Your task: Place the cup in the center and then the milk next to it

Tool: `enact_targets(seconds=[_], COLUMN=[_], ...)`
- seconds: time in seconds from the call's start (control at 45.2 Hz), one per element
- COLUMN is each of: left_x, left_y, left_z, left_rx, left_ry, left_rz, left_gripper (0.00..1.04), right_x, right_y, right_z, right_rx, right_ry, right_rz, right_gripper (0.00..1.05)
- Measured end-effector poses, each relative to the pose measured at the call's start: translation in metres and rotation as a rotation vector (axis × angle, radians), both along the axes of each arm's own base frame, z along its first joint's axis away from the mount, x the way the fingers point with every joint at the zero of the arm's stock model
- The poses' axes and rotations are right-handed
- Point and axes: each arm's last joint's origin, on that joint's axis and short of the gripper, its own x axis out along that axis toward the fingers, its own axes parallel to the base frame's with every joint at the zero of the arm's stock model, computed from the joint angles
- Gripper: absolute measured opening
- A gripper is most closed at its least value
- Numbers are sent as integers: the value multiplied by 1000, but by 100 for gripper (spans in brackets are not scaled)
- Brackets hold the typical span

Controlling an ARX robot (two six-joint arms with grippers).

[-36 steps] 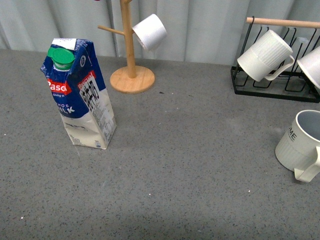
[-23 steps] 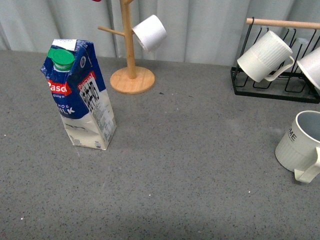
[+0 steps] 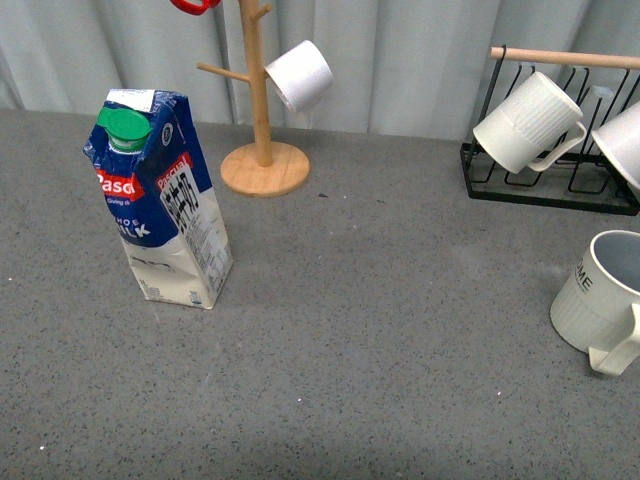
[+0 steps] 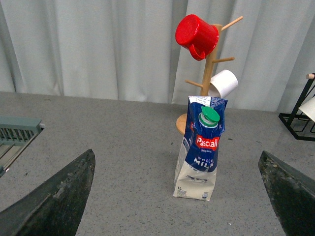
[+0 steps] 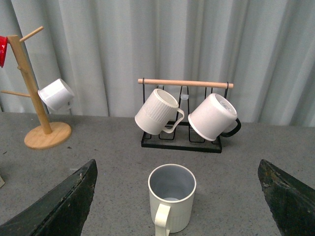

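Observation:
The cup [image 3: 598, 300], off-white and smooth with lettering ending "ME", stands upright at the right edge of the grey table in the front view. It also shows in the right wrist view [image 5: 172, 197], handle toward the camera, between and ahead of my open right gripper [image 5: 177, 216]. The milk [image 3: 160, 200], a blue-and-white carton with a green cap, stands upright at the left. It shows in the left wrist view [image 4: 201, 147] ahead of my open left gripper [image 4: 179, 211]. Neither gripper shows in the front view.
A wooden mug tree [image 3: 262, 150] with a small white cup [image 3: 300, 75] and a red cup [image 4: 197, 35] stands at the back. A black rack [image 3: 550, 185] with white ribbed mugs [image 3: 525, 122] stands back right. A grey-green object [image 4: 17, 130] lies far left.
The front view has shifted slightly, so everything sits a little lower in the picture. The cup and the milk have not moved on the table.

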Motion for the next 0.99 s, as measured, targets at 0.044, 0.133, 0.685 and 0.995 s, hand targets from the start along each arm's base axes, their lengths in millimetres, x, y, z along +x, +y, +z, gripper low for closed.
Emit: enact_targets(seconds=[0.044,0.133,0.685,0.995], left_x=[0,0,0,0], left_y=[0,0,0,0], left_z=[0,0,0,0], left_rx=[0,0,0,0], left_ry=[0,0,0,0], left_rz=[0,0,0,0], left_gripper=[98,98,98,98], right_x=[0,0,0,0], right_y=[0,0,0,0], right_z=[0,0,0,0], right_rx=[0,0,0,0], right_ry=[0,0,0,0], right_rz=[0,0,0,0], right_gripper=[95,95,95,95])
